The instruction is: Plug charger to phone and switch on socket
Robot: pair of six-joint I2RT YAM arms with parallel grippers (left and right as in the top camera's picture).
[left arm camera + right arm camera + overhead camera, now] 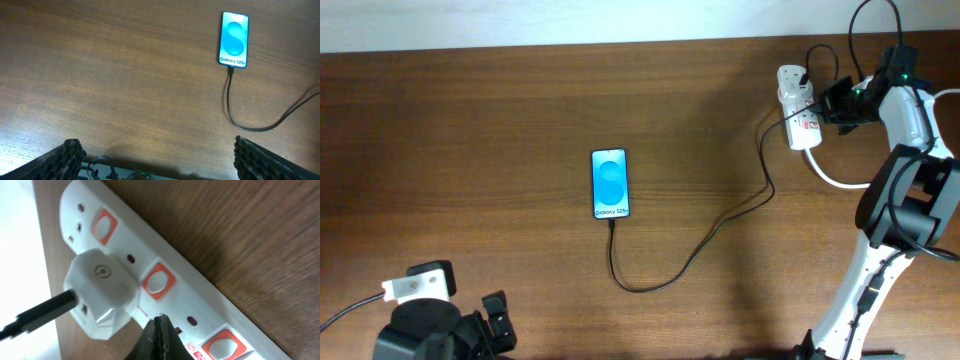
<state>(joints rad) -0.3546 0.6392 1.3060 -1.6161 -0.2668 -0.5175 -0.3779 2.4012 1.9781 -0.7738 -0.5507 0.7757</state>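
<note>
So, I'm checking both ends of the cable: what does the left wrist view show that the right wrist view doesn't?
Only left wrist: the phone, screen lit blue, with the cable meeting its bottom edge, and the left gripper open, holding nothing. Only right wrist: the white power strip with orange-framed switches, a white adapter plugged into it, and the right gripper shut, its tip over the strip; contact unclear. Both: the black cable and the wooden table.
</note>
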